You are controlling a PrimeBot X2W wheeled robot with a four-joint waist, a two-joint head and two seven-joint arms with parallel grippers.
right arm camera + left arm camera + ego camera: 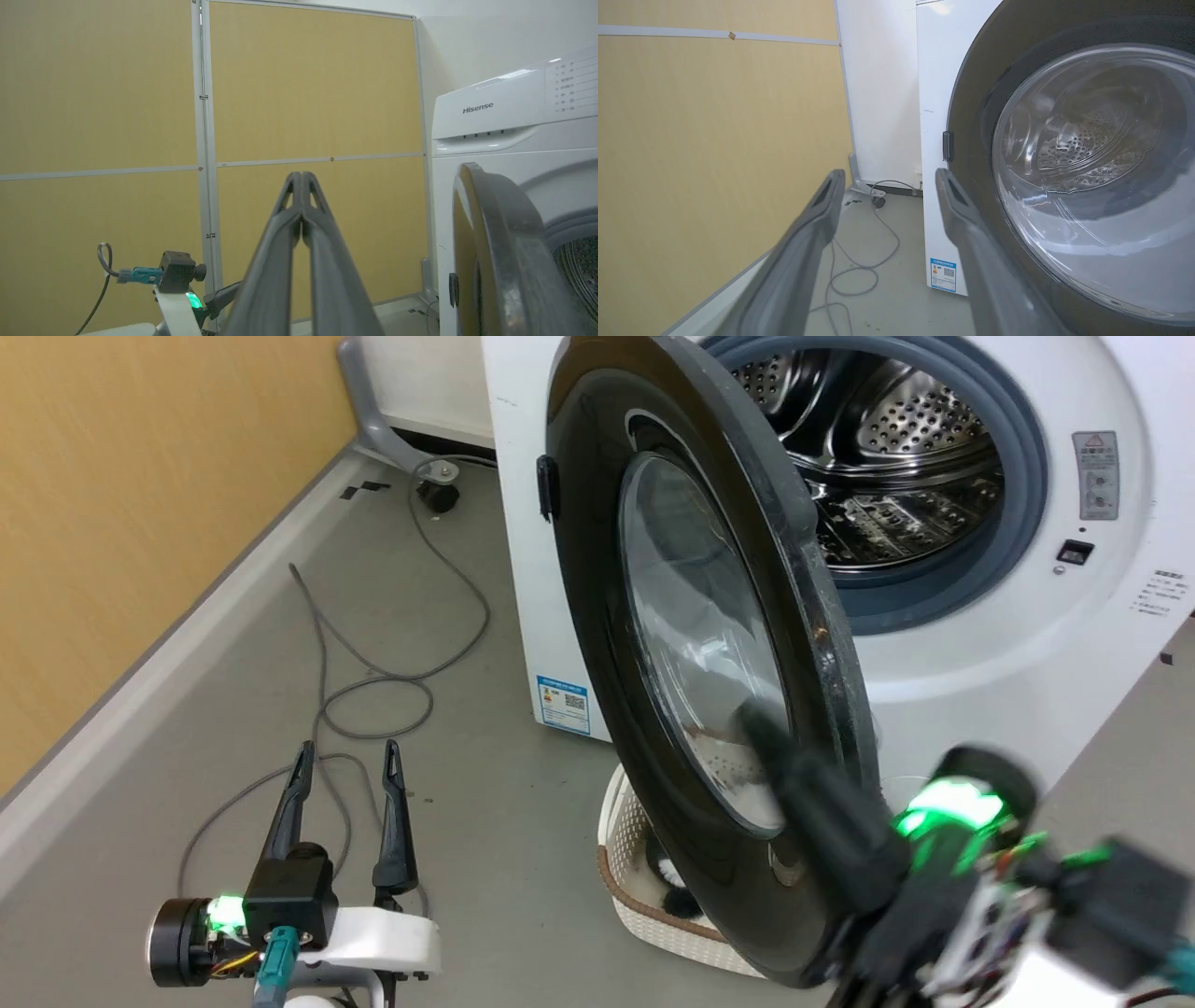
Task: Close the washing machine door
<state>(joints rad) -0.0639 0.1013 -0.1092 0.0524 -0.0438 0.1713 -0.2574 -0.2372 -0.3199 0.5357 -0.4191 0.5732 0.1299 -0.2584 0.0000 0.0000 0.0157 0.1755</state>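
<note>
The washing machine (pixel 990 644), white with its steel drum and blue-grey gasket exposed, stands ahead and to the right of both pairs of jaws. The washing machine door (pixel 691 644) is half open, swung out from the opening. Its black rim and bulging glass lie just to the right of the left gripper's fingers in the left wrist view, and just to the right of the right gripper's fingers in the right wrist view. The yellow panelled wall (pixel 303 93) rises to the left of and beyond both grippers. A cream basket (pixel 630 859) sits on the grey floor (pixel 504 784) under the door's lower edge, between the two grippers. The left gripper (pixel 348 747) hovers low over the floor with its jaws spread wide and nothing between them. The right gripper (pixel 301 176) has its jaws pressed together, empty. In the head view it is blurred and lies across the lower glass, and I cannot tell whether it touches. A grey cable (pixel 411 681) loops on the floor just beyond the left fingertips. A small blue label (pixel 563 703) marks the machine's bottom corner, to their right.
</note>
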